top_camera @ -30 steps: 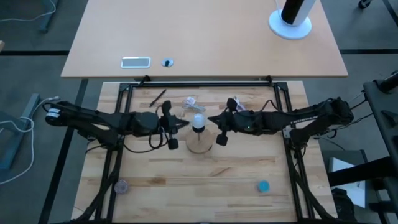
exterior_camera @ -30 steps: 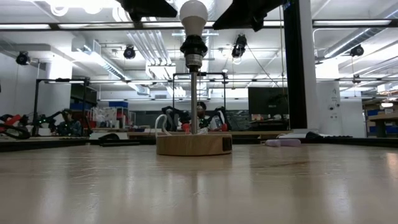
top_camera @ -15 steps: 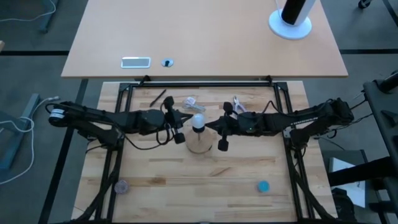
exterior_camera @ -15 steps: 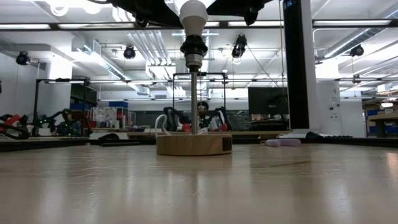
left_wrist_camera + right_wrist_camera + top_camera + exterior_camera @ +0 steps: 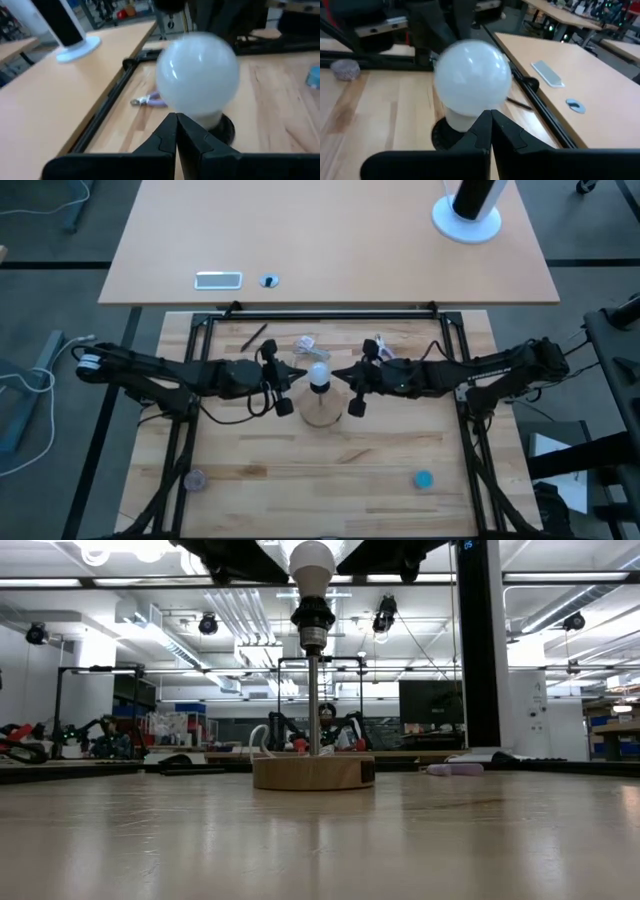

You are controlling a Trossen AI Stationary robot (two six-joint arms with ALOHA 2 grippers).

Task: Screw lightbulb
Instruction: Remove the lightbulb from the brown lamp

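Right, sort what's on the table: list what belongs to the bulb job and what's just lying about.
Part of the job:
- lightbulb, seated in the black socket
- wooden lamp base
- left gripper and right gripper, both shut, flanking the bulb

Lying about:
- crumpled clear wrapper
- blue cap
- grey lump
- dark pen

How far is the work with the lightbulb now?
Done: the lightbulb already sits upright in the black socket of the lamp stand. In hand: nothing; the left gripper and right gripper flank the bulb, both shut and empty. Left: whether it is fully tight cannot be seen.
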